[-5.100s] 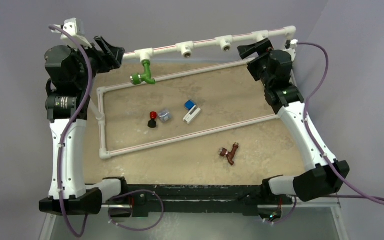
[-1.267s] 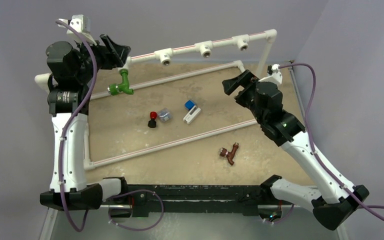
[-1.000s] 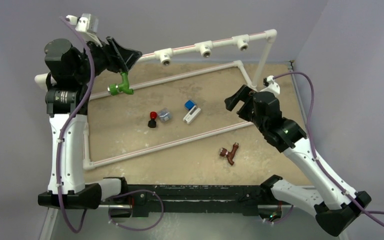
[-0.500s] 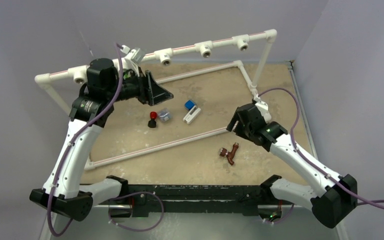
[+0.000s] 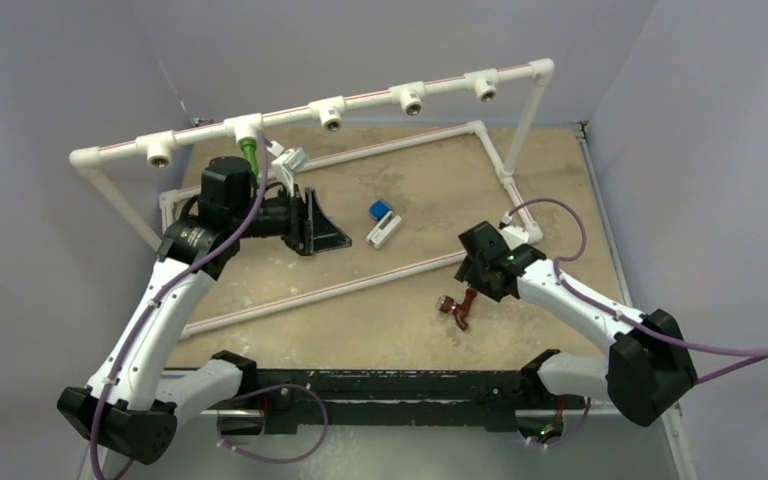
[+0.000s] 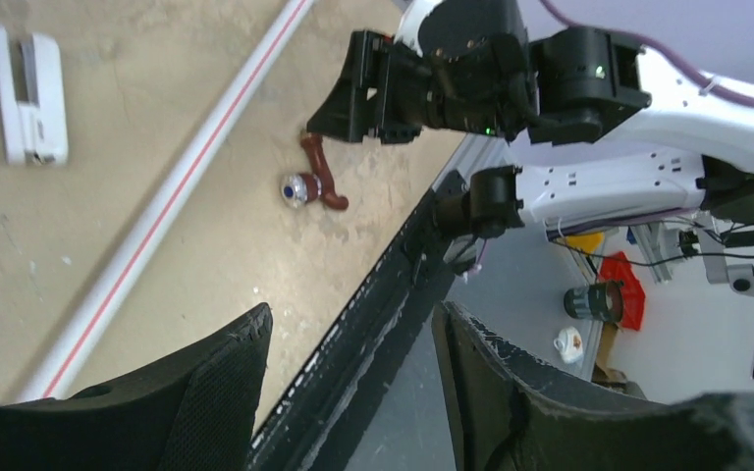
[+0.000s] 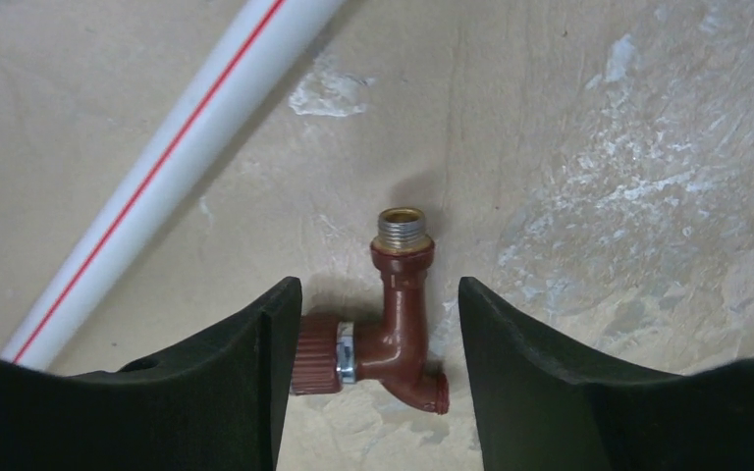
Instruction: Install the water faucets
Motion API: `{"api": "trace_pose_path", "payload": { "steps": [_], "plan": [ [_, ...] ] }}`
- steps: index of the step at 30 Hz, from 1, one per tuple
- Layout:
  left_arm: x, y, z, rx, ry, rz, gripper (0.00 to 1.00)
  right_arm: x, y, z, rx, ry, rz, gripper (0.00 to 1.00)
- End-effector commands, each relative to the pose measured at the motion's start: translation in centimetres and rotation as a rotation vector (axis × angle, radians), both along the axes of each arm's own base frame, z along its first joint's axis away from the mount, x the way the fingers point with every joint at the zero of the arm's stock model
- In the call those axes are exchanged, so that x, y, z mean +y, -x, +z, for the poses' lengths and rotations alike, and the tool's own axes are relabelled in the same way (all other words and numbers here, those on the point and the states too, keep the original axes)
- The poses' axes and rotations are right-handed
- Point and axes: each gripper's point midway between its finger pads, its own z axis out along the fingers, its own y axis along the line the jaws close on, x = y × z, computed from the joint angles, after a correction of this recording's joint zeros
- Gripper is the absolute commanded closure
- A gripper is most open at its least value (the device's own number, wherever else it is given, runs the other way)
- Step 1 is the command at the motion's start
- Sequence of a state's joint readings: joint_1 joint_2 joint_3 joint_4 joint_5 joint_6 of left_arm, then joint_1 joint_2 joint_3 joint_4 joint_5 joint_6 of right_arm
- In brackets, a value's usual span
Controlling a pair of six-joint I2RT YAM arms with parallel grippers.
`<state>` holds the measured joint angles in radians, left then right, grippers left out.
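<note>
The left gripper (image 6: 350, 329) has let go! The green faucet (image 5: 250, 152) now hangs from a socket on the top rail of the white pipe frame (image 5: 370, 100), half hidden behind the arm. That gripper has swung back toward the middle, fingers spread and empty, so one tap looks installed.

Meanwhile the right gripper (image 7: 378, 294) has dropped from the far corner right over the reddish-brown faucet (image 7: 400, 319). It lies flat on the table (image 7: 599, 147), just beside the red-striped pipe (image 7: 172, 147). The fingers are wide apart and straddle it, nothing pinched yet. One finger sits very close to the side cap, contact unclear.

It's a glossy moulded elbow with a brass-coloured threaded neck, a ribbed cap behind a metal ring, and a short spout. The table is rough, sandy and blotched white.
</note>
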<state>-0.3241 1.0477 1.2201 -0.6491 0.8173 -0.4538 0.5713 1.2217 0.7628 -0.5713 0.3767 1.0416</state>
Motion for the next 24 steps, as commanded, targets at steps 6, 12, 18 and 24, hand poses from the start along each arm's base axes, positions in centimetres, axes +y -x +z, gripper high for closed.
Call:
{"api": "trace_pose_path", "payload": {
  "steps": [6, 12, 18, 24],
  "plan": [
    [-0.2, 2.6, -4.9, 0.118, -0.044, -0.042, 0.41, 0.2, 1.9, -3.1, 0.076, -0.013, -0.036, 0.48],
    [-0.2, 3.2, -7.0, 0.166, -0.060, -0.051, 0.41, 1.1, 2.5, -4.4, 0.111, -0.006, -0.011, 0.49],
    [-0.1, 3.3, -8.8, 0.202, -0.078, -0.041, 0.41, 1.2, 3.4, -6.3, 0.159, 0.025, -0.002, 0.53],
    [0.2, 3.4, -10.4, 0.237, -0.109, -0.019, 0.41, 1.8, 3.6, -7.2, 0.182, 0.038, 0.022, 0.84]
  ]
}}
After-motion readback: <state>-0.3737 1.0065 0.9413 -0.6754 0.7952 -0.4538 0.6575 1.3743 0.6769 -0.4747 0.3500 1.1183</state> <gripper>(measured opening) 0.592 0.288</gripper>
